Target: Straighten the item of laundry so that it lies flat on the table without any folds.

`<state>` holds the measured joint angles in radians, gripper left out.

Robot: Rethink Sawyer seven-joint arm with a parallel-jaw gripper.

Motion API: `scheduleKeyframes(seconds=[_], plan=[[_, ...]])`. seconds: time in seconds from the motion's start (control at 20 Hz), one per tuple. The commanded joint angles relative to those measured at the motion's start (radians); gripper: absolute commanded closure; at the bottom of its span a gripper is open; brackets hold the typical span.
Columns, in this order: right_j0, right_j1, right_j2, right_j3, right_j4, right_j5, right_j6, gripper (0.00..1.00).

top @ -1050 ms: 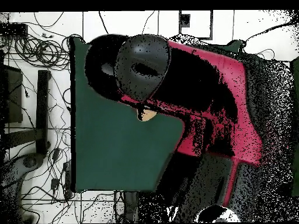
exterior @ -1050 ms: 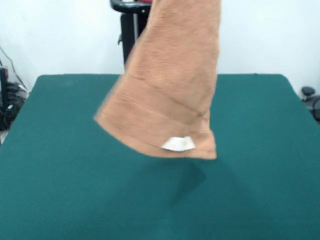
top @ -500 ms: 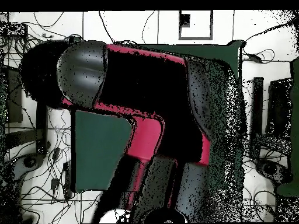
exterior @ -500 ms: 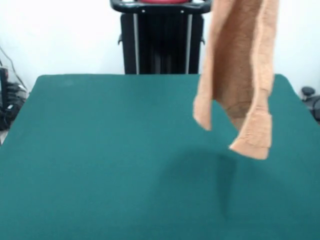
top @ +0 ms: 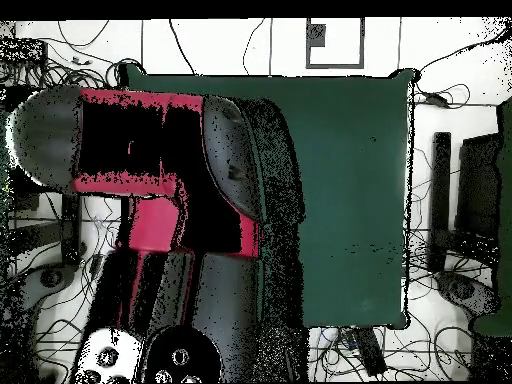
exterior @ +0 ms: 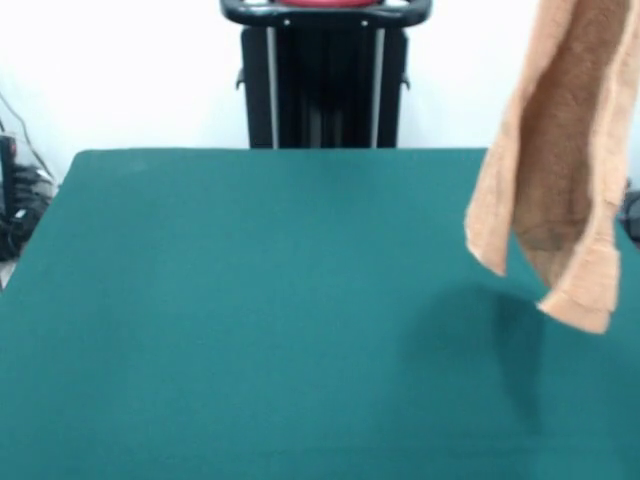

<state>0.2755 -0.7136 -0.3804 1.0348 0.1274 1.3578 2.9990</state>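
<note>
The towel [exterior: 560, 180] is hung in a loose fold above the table [exterior: 250, 320] by its top edge (the gripper is closed on it), probably so that it drapes straight before being laid flat.

No readable text, labels — none (anywhere)

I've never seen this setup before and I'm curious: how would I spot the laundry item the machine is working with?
Start from the big dark green table that fills the front view. Look up at its right edge: an orange-tan terry towel hangs in the air there, folded lengthwise, its lower corners dangling above the tabletop. It is the only soft, warm-coloured thing in the scene.
</note>
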Motion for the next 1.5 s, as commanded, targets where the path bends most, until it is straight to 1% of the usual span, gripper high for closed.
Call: scheduleKeyframes(seconds=[0.05, 0.15, 0.25, 0.35, 0.5, 0.75, 0.8, 1.0, 1.2, 1.4, 1.5], plan=[[0.056, 0.127, -0.002, -0.009, 0.028, 0.128, 0.369, 1.00], [0.068, 0.133, -0.011, -0.019, 0.027, 0.146, 0.376, 1.00], [0.072, 0.120, -0.022, -0.005, 0.024, 0.165, 0.359, 1.00], [0.068, 0.090, -0.029, 0.038, 0.028, 0.164, 0.332, 1.00], [0.052, 0.031, -0.032, 0.141, 0.047, 0.128, 0.275, 1.00], [0.061, -0.067, -0.064, 0.245, 0.031, 0.121, 0.198, 1.00], [0.063, -0.098, -0.071, 0.264, 0.031, 0.134, 0.184, 1.00], [0.081, -0.175, -0.088, 0.248, 0.036, 0.246, 0.183, 1.00], [0.118, -0.234, -0.104, 0.225, 0.044, 0.339, 0.229, 1.00], [0.147, -0.284, -0.114, 0.207, 0.054, 0.417, 0.263, 1.00], [0.166, -0.295, -0.124, 0.197, 0.050, 0.444, 0.274, 1.00]])
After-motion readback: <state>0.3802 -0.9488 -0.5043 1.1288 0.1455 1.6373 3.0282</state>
